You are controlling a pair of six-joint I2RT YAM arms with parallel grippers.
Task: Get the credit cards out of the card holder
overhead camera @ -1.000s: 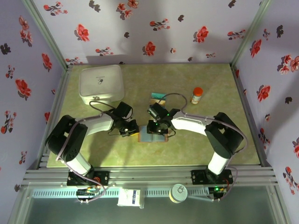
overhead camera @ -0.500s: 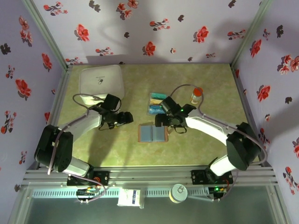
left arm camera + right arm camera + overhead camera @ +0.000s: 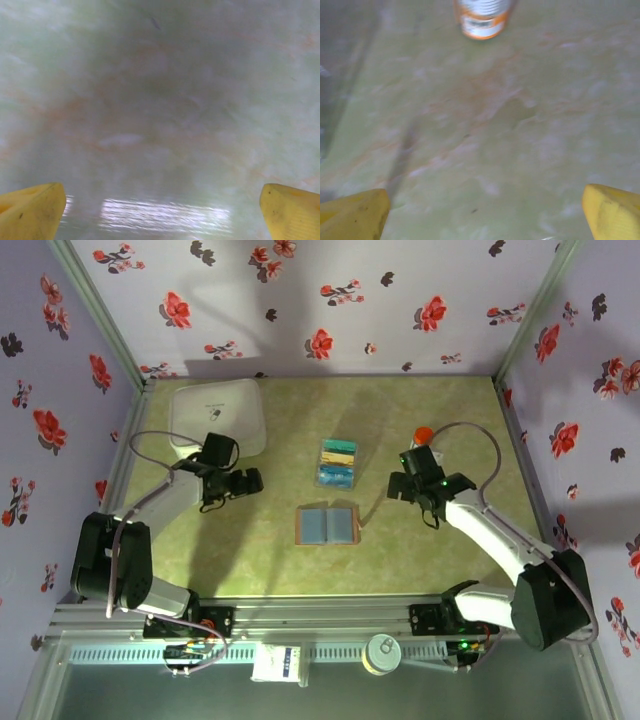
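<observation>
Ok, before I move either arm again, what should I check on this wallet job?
1. The left gripper open and empty: ok.
2. The right gripper open and empty: ok.
3. Small blue, teal and yellow-green plastic cards stacked on the green marbled table, apart from the flat brown bifold card holder: ok.
4. Card holder's blue-grey pockets fully emptied: cannot tell.
5. Both grippers clear of the card holder: ok.
6. Small orange-labelled bottle ahead of the right gripper, apart from it: ok.
</observation>
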